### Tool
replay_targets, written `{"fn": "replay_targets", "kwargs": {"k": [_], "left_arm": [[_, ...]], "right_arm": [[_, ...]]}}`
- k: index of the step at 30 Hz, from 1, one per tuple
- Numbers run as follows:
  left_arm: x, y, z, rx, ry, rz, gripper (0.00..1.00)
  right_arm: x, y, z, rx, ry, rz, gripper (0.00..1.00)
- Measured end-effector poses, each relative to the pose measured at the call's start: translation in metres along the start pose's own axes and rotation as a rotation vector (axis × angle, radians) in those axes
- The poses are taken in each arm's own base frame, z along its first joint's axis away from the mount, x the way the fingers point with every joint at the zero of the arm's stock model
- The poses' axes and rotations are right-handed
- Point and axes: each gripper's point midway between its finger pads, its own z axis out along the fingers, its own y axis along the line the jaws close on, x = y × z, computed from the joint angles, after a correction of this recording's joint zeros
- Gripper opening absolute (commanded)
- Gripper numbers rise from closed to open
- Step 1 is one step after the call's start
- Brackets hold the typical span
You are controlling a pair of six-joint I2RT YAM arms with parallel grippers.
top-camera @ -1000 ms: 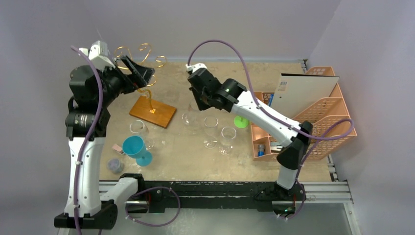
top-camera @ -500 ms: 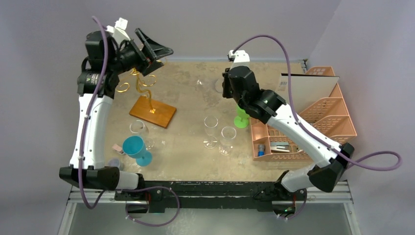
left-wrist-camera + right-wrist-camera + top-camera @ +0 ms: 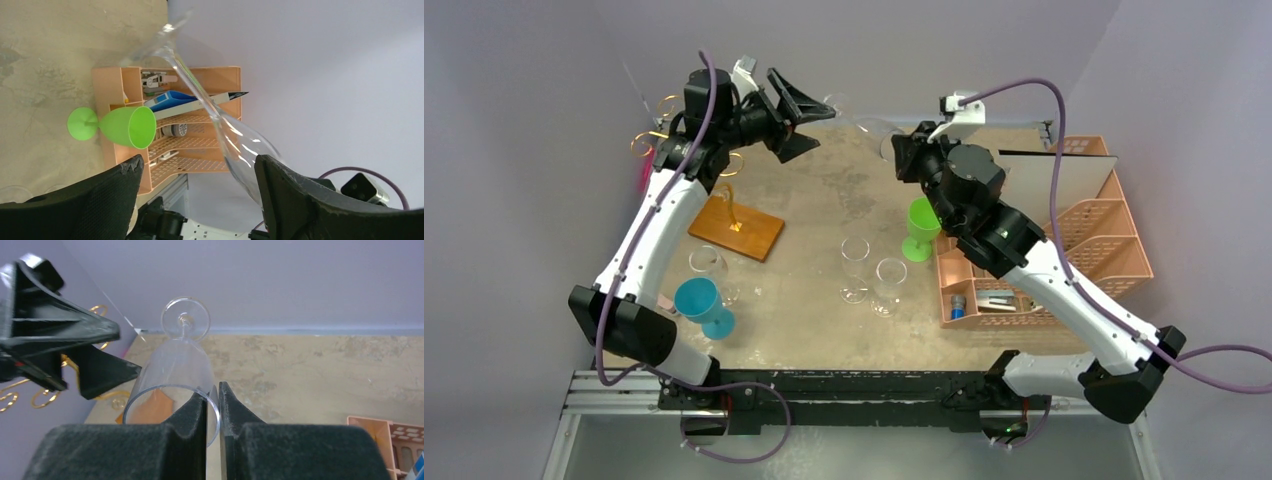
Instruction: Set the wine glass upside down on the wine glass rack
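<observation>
My right gripper [image 3: 902, 155] is shut on the rim of a clear wine glass [image 3: 869, 125], held high on its side with its foot pointing left. In the right wrist view one finger [image 3: 197, 407] is inside the bowl [image 3: 172, 370] and the other is outside. My left gripper [image 3: 809, 120] is open and raised, just left of the glass foot. In the left wrist view the glass bowl [image 3: 245, 150] lies close to the right finger [image 3: 280, 190]. The gold wire rack [image 3: 656, 130] is partly hidden behind the left arm. Its orange-brown base [image 3: 736, 226] is on the table.
Clear glasses stand mid-table [image 3: 855, 262] [image 3: 890, 280] and near the left [image 3: 708, 264]. A teal goblet [image 3: 700, 300] lies front left. A green goblet [image 3: 919, 225] stands beside the pink lattice organiser [image 3: 1104, 235], which holds a white board [image 3: 1044, 180].
My right arm lifted the clear glass off the table and carried it up and back. My left arm swung to the right, away from the rack and toward the glass.
</observation>
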Motion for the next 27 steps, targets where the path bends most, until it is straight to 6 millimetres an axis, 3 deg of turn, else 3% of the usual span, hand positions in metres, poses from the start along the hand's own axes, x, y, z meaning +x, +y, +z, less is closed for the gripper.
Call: {"fn": "replay_targets", "kwargs": {"k": [5,10,27], "left_arm": [[-0.003,0.002,0.012,0.039,-0.002,-0.068,0.82],[-0.002,-0.013,0.023,0.11,0.01,-0.086,0.82],[-0.001,-0.028,0.03,0.164,0.021,-0.183,0.3]], "right_arm": [[-0.02,0.008,-0.008,-0.052,-0.06,0.045,0.0],[-0.025,0.017,-0.013,-0.108,-0.072,0.074,0.0],[-0.014,0.03,-0.013,-0.184,-0.05,0.101,0.0]]}}
